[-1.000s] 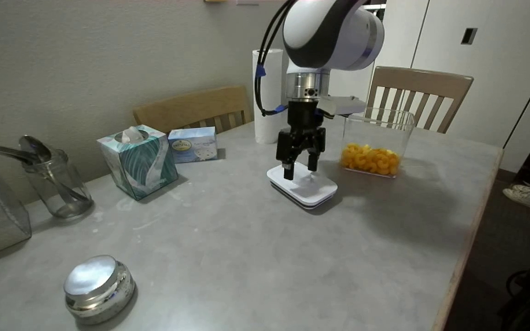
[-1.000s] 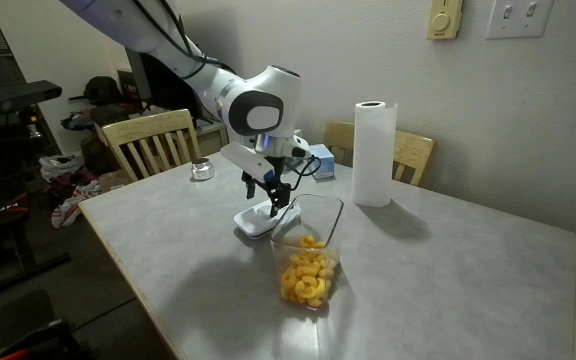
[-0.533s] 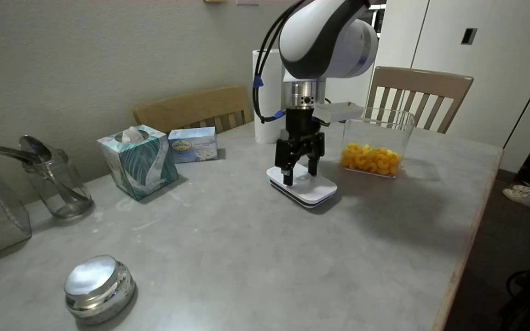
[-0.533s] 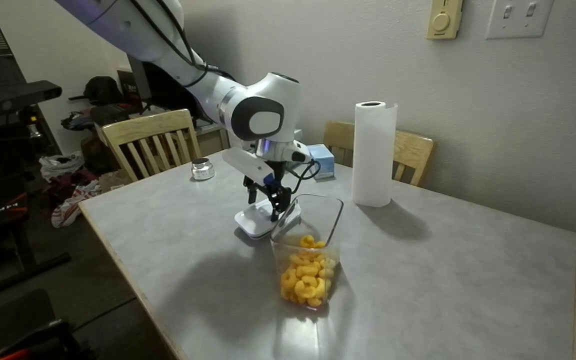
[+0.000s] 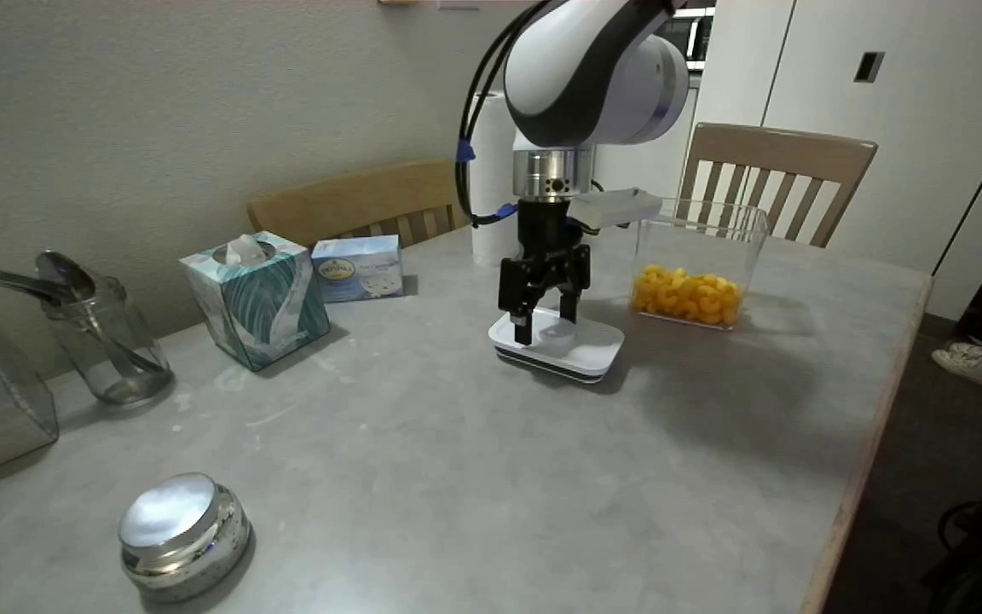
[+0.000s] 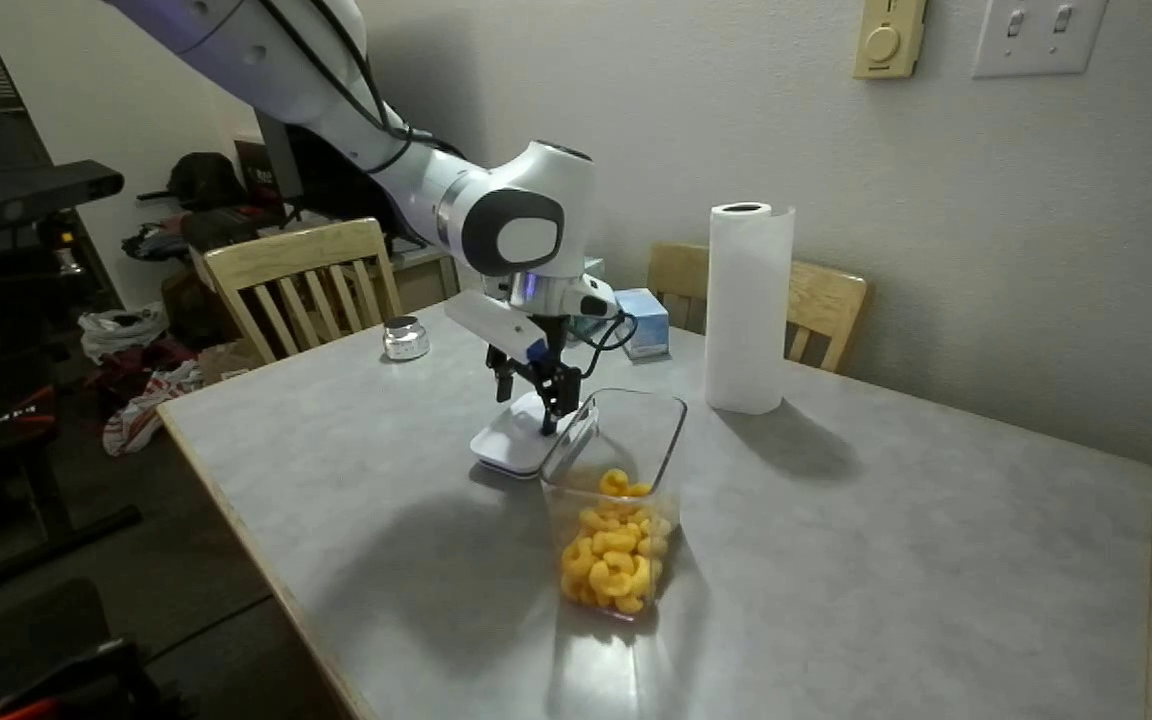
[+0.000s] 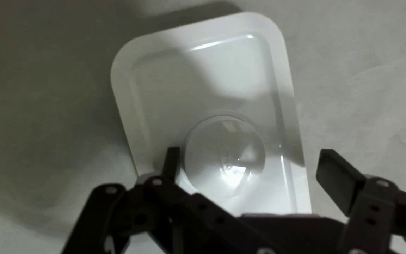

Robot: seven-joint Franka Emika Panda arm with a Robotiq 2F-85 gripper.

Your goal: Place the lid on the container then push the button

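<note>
The white rounded lid (image 5: pixel 597 351) lies flat on the table, away from the container; it also shows in an exterior view (image 6: pixel 508 446) and fills the middle of the wrist view (image 7: pixel 203 74). Its round raised button (image 7: pixel 224 155) faces up. My gripper (image 5: pixel 545 327) is open and points down just above the lid, as an exterior view (image 6: pixel 526 410) also shows. In the wrist view the gripper (image 7: pixel 248 155) has one finger close beside the button and the other past the lid's edge. The clear container (image 5: pixel 700 243), also in an exterior view (image 6: pixel 596 492), stands upright, uncovered, with yellow-orange pieces inside.
A paper towel roll (image 6: pixel 751 310) stands behind the container. A teal tissue box (image 5: pixel 261 298), a blue tea box (image 5: pixel 359 269), a jar with cutlery (image 5: pixel 120 358) and a round metal tin (image 5: pixel 184 537) stand on the table. The table edge (image 5: pixel 875 443) runs near the container.
My gripper has come down to the lid, then shifted a little to the left in an exterior view. The lid has turned slightly on the table. The container has not moved.
</note>
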